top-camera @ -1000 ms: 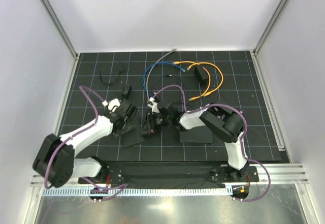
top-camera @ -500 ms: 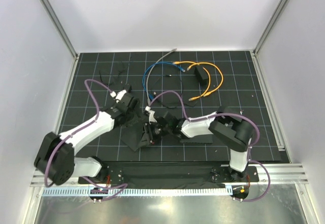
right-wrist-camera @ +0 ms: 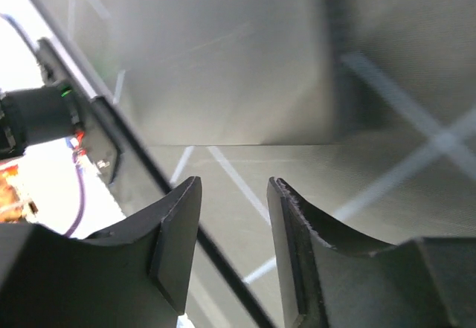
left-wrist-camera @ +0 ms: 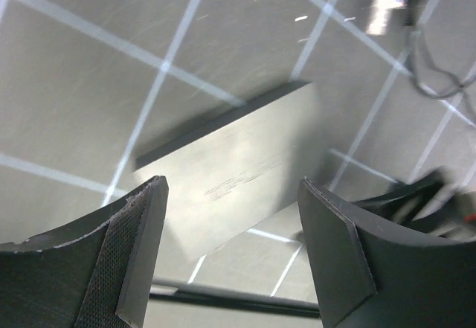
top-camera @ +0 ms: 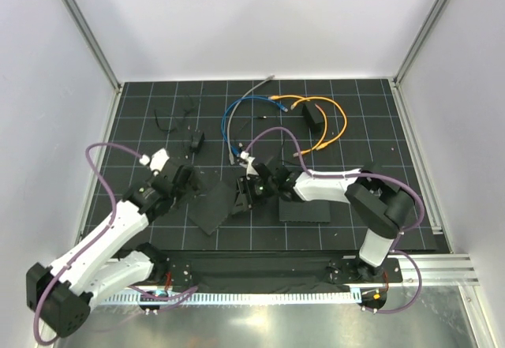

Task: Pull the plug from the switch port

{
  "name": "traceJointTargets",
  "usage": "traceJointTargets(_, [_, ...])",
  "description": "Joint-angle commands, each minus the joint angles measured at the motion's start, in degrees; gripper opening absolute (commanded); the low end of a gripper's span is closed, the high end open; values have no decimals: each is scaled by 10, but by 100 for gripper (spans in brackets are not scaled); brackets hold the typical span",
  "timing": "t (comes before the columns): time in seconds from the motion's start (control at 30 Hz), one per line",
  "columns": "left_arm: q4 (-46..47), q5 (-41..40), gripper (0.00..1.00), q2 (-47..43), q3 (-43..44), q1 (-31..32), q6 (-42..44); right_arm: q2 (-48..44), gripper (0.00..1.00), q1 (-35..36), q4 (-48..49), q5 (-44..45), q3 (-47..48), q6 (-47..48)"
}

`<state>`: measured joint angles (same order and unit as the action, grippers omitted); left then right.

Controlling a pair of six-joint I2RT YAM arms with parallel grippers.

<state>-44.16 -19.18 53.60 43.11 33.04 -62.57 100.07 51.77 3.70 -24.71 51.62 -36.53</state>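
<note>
Orange cables [top-camera: 344,123]: two; black mats [top-camera: 211,208]: two; left jaws, right jaws apart, empty.

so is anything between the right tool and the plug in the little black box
Nothing solid visible. Only the arm's own purple hose arcs across the line from the right tool to the black box, and an orange cable's loose end lies beside it.

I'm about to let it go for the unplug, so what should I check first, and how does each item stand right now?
1. Left pincer open, empty: ok.
2. Right pincer open, empty: ok.
3. A pincer near the switch port: not ok; both hang over flat mats.
4. Plug seated in the port: cannot tell, too small.
</note>
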Motion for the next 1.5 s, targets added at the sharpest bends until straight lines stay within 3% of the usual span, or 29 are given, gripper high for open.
traceJointTargets(0.0, [-80, -26, 74, -45, -24, -4, -57, -31, 50, -29, -63, 5, 34, 66])
traceJointTargets(0.17, [-97, 15, 72, -115, -96, -4, -161, 4, 59, -69, -141, -23, 107, 149])
traceJointTargets(0.27, [-84, 35, 71, -194, -151, -3, -223, 44, 60, -80, -172, -38, 170, 175])
traceJointTargets(0.47, [-6, 70, 70, -257, -232, -4, -276, 111, 59, -83, -178, -66, 223, 180])
traceJointTargets(0.8, [100, 107, 68, -95, -244, -3, -249, 146, 53, -84, -157, -85, 232, 154])
traceJointTargets(1.03, [129, 66, 64, -82, -235, -5, -230, 135, 44, -84, -95, -104, 170, 95])
traceJointTargets(1.2, [135, 49, 63, -47, -199, -23, -171, 106, 41, -83, -6, -110, 98, 22])
traceJointTargets(1.47, [159, 84, 63, 114, -104, -49, -54, 65, 40, -66, 65, -93, 24, -37])
